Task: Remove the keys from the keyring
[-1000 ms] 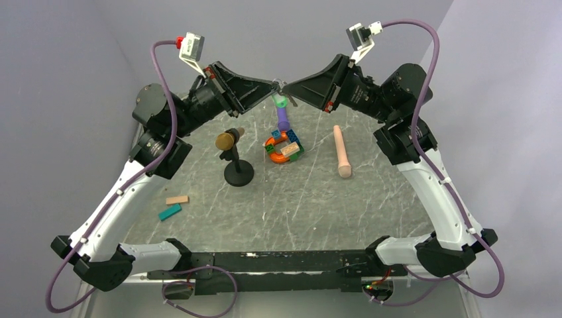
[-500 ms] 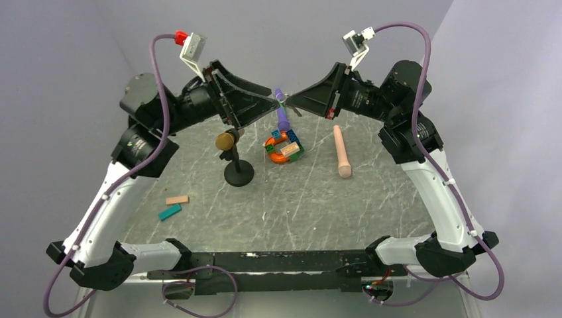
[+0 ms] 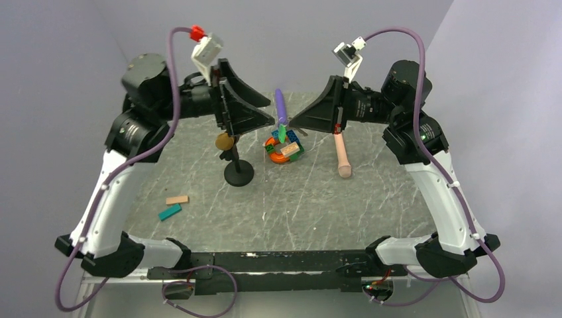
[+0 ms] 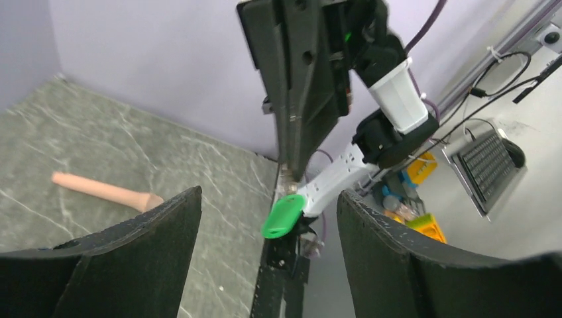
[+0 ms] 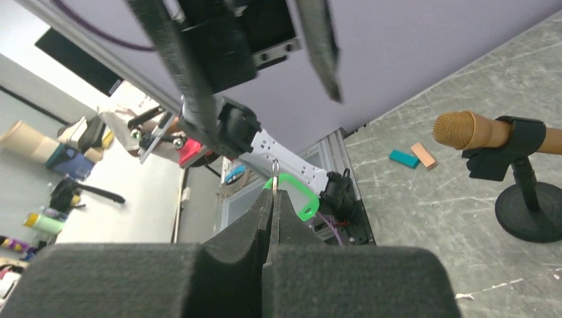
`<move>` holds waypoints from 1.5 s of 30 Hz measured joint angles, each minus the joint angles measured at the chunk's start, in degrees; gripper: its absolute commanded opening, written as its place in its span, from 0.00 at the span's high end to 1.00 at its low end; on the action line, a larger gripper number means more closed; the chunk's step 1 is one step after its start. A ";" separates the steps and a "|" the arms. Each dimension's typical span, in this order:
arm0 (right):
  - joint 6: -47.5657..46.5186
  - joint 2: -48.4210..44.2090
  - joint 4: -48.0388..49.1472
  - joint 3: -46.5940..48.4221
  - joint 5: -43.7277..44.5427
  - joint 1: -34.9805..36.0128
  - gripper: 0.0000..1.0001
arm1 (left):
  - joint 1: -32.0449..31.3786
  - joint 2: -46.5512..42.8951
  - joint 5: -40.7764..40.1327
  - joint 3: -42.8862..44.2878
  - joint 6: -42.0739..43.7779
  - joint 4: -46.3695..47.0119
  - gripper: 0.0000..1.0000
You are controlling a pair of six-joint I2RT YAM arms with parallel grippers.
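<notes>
A bright-green key (image 4: pixel 283 216) hangs in the air from a thin silvery keyring (image 5: pixel 275 171). My right gripper (image 5: pixel 273 192) is shut on that ring, with the key (image 5: pixel 299 196) dangling just past its tips. In the top view the key (image 3: pixel 281 134) hangs below the right gripper (image 3: pixel 290 123), above the toy cluster. My left gripper (image 4: pixel 270 195) faces it with its jaws wide open; the key sits in the gap between them and touches neither. In the top view the left gripper (image 3: pixel 270 114) is tip to tip with the right one.
Under the grippers lies a cluster of coloured toy blocks (image 3: pixel 285 149) with a purple stick (image 3: pixel 280 105) rising from it. A microphone on a black stand (image 3: pixel 237 171) is to the left and a peach peg (image 3: pixel 341 152) to the right. Teal (image 3: pixel 169 211) and tan (image 3: pixel 177 199) blocks lie near left.
My left gripper has opened and let go. Both grippers have come lower and nearer, and the green key now hangs from the right gripper alone.
</notes>
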 measured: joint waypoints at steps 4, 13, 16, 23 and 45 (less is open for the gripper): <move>-1.75 0.00 -1.79 0.81 -1.22 0.00 1.00 | 0.04 3.45 3.48 -0.50 -0.39 -1.20 0.27; -5.40 0.00 -5.81 1.68 -1.90 0.00 1.00 | -0.83 5.03 7.89 -0.57 -3.19 -0.02 0.32; -6.86 0.13 -8.20 2.58 -1.75 0.00 1.00 | -1.20 5.11 8.94 -0.57 -3.93 1.05 0.33; -8.61 0.35 -10.54 3.80 -1.42 0.00 1.00 | -2.10 6.03 9.70 -0.42 -4.44 1.03 0.38; -11.80 1.29 -15.19 5.33 -0.33 -0.02 1.00 | -4.92 8.59 8.61 3.63 -0.76 -3.98 0.50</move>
